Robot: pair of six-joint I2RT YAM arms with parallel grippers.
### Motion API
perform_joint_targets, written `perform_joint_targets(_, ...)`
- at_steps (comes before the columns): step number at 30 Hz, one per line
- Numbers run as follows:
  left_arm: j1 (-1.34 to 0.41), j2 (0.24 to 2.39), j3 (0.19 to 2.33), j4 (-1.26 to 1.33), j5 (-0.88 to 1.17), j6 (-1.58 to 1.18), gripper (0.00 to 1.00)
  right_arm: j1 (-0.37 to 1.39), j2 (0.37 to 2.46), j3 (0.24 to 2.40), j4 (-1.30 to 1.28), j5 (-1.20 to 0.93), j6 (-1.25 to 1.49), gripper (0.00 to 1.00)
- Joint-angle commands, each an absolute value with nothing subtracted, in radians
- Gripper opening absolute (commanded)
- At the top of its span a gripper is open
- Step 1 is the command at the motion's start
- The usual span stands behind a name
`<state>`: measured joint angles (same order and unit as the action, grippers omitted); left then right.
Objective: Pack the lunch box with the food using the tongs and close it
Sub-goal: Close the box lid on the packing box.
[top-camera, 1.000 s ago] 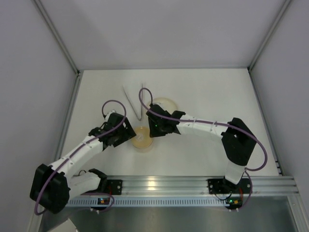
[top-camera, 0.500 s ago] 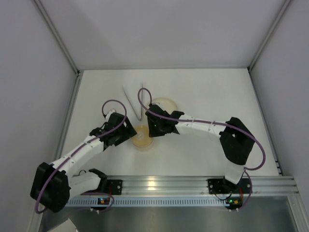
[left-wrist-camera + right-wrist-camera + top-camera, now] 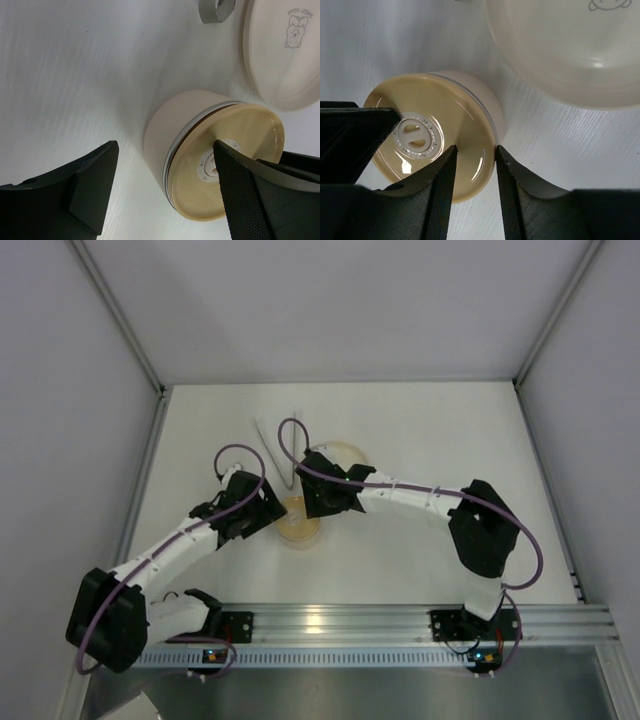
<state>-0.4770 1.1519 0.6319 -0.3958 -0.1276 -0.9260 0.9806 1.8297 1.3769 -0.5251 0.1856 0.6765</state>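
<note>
The lunch box (image 3: pixel 298 524) stands upright on the table with its tan lid (image 3: pixel 422 132) seated on top. My left gripper (image 3: pixel 165 148) is open, its fingers (image 3: pixel 90 182) wide on either side of the box's rim; the left one stands clear of the cream wall (image 3: pixel 175 120). My right gripper (image 3: pixel 475 148) is open a little, its fingertips (image 3: pixel 442 175) straddling the lid's near rim. The tongs (image 3: pixel 273 448) lie on the table behind the box, their joined end (image 3: pixel 216 9) showing in the left wrist view. The food is out of view.
A cream plate (image 3: pixel 343 454) with a small printed figure sits just behind the right gripper, bare where it shows (image 3: pixel 560 45). White walls enclose the table on three sides. An aluminium rail (image 3: pixel 400 620) runs along the near edge.
The right gripper's jaws have widened slightly at the lid's rim. Both arms have crept a little toward the back of the table. The lunch box has shifted slightly to the right.
</note>
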Motion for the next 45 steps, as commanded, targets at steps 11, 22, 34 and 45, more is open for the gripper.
perform_joint_targets(11,-0.482,1.223,0.555,-0.522,-0.135,-0.9,0.8,0.965,1.839,1.572,-0.617,0.241,0.597,0.39)
perform_joint_targets(22,-0.482,1.21,0.555,-0.529,-0.14,-0.904,0.8,0.963,1.853,1.549,-0.586,0.21,0.604,0.32)
perform_joint_targets(34,-0.48,1.201,0.564,-0.543,-0.14,-0.902,0.8,0.959,1.996,1.45,-0.488,0.097,0.635,0.28)
perform_joint_targets(45,-0.48,1.174,0.575,-0.566,-0.155,-0.9,0.81,0.956,1.887,1.457,-0.511,0.133,0.621,0.29)
